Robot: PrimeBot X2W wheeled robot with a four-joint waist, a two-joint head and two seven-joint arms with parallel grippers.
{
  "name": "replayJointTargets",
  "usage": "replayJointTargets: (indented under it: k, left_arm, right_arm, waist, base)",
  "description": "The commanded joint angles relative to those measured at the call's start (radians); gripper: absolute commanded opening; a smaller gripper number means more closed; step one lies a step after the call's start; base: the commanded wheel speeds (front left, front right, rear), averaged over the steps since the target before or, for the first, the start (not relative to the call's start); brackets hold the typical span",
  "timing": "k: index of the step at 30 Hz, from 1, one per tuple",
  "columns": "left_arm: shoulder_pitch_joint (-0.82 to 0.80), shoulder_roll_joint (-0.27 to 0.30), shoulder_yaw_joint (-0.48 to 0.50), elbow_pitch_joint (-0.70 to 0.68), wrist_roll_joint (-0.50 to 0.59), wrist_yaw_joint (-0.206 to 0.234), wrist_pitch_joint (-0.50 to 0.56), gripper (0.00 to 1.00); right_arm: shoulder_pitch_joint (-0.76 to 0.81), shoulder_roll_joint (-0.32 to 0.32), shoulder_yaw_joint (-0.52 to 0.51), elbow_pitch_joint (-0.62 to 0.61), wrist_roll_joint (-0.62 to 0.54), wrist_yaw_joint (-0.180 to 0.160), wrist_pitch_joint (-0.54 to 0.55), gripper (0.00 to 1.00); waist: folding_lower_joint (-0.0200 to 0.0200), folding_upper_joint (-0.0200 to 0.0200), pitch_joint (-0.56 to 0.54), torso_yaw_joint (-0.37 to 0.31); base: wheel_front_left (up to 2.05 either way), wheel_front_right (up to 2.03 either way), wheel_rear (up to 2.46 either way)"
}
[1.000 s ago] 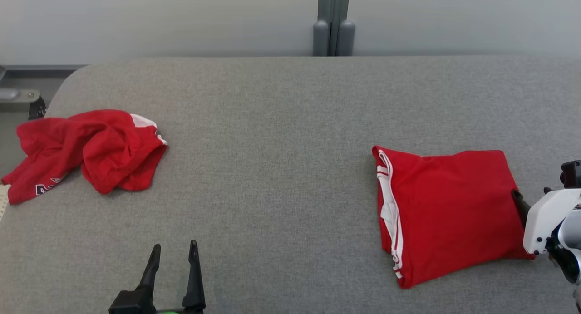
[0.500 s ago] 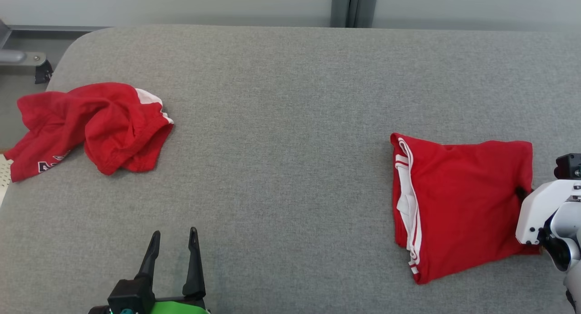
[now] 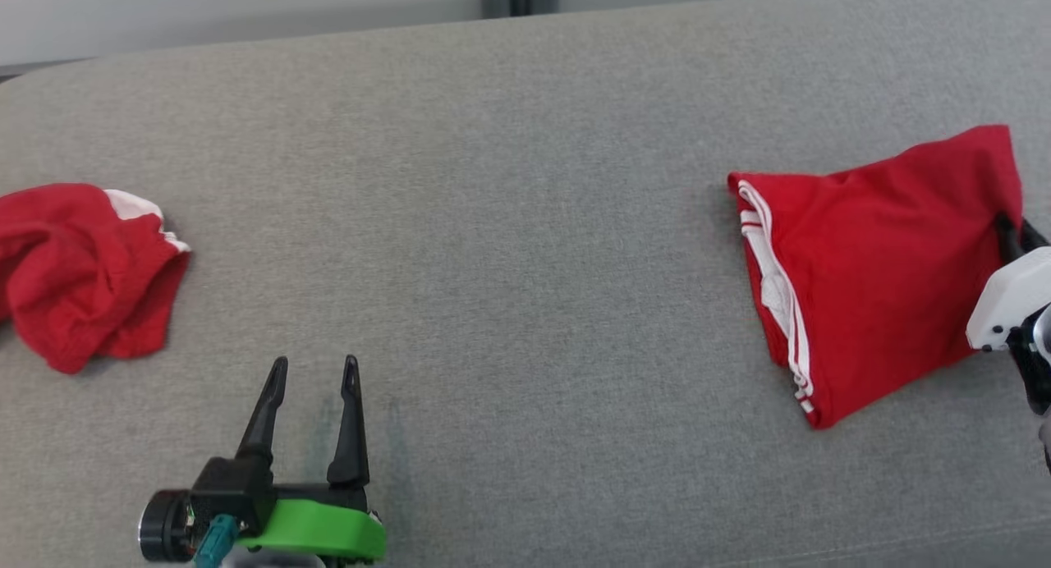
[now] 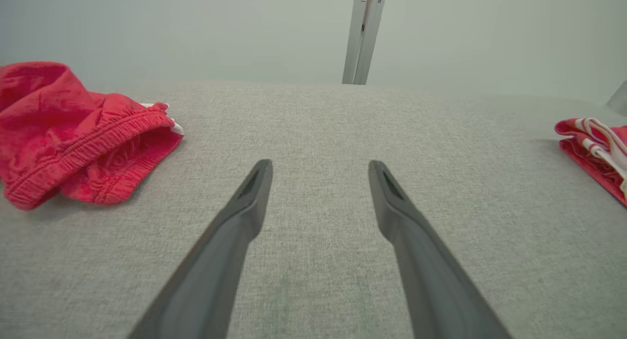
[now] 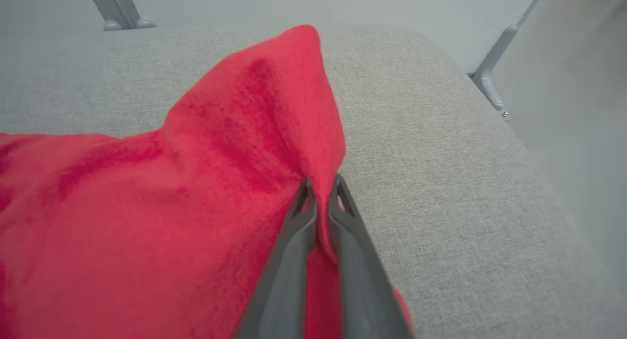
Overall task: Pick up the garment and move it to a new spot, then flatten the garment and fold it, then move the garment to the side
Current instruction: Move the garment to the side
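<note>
Right gripper (image 5: 321,188) is clamped on a raised edge of the folded red garment (image 5: 196,192), cloth pinched between its fingers. Left gripper (image 3: 316,361) stands wide apart, empty, above the grey surface (image 3: 509,223); farther to its left a crumpled red garment (image 3: 74,272) is cut off by the frame

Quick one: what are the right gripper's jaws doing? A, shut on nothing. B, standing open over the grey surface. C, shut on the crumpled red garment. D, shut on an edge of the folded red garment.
D: the right gripper has its jaws pinched on a raised edge of the folded garment.
</note>
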Motion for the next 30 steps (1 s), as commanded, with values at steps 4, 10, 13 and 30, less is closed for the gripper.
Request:
replayJointTargets:
  k: [4,10,13,30]
  left_arm:
    - [-0.061,0.003,0.019,0.003,0.044,-0.036,0.0,1.0]
    - [-0.104,0.011,0.035,0.005,0.083,-0.069,0.0,1.0]
    - [-0.108,0.016,0.037,-0.004,0.099,-0.077,0.0,1.0]
    - [-0.079,0.012,0.057,-0.043,0.096,-0.078,0.0,1.0]
  right_arm:
    - [-0.082,0.021,-0.075,0.045,-0.087,-0.002,-0.097,0.0]
    - [-0.203,0.02,-0.237,0.105,-0.208,-0.002,-0.196,0.0]
    - [-0.263,0.001,-0.343,0.129,-0.281,-0.002,-0.22,0.0]
    - [-0.394,0.019,-0.807,0.061,-0.734,-0.002,-0.273,1.0]
  waist:
    - [0.0,0.0,0.148,-0.107]
    - [0.0,0.0,0.224,-0.083]
    - [0.0,0.0,0.253,-0.058]
    - [0.0,0.0,0.263,0.013]
  base:
    - [0.0,0.0,0.0]
    - [0.0,0.0,0.0]
    - [0.0,0.0,0.0]
    - [0.0,0.0,0.0]
